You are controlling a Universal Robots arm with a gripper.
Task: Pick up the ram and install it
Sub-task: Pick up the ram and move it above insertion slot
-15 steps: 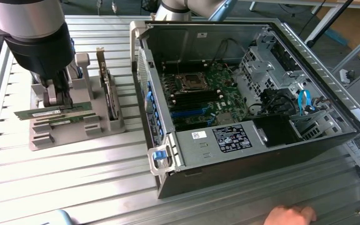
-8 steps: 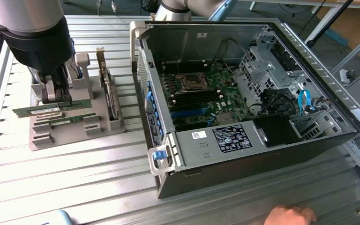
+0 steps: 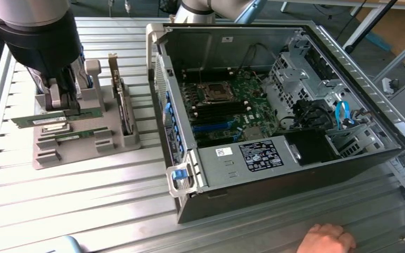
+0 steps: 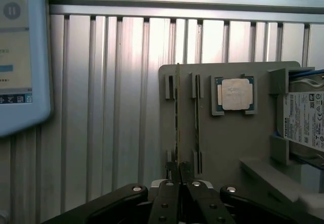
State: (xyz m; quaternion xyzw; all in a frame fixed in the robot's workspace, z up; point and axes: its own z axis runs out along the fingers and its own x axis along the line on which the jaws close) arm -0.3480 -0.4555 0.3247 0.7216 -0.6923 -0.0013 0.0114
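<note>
The ram [image 4: 177,115] is a thin green stick seen edge-on in the wrist view, lifted clear of the grey holder [image 4: 223,143]. My gripper [image 4: 177,170] is down over its near end, and both fingers press against the stick's sides. In the exterior view the ram [image 3: 39,120] is in the air above the holder [image 3: 83,150] at that view's left, with my gripper [image 3: 63,108] directly on top of it. A second green stick [image 4: 196,115] stands in a slot of the holder, also visible in the exterior view [image 3: 76,136].
An open computer case [image 3: 188,174] lies at the exterior view's right, with its motherboard [image 3: 234,103] and dark memory slots [image 3: 220,112] exposed. On the holder are a dark upright card [image 3: 123,108], a silver processor [image 4: 236,93] and a hard drive [image 4: 304,118]. A hand [image 3: 326,238] rests near the front edge. A tablet screen [image 4: 20,57] sits nearby.
</note>
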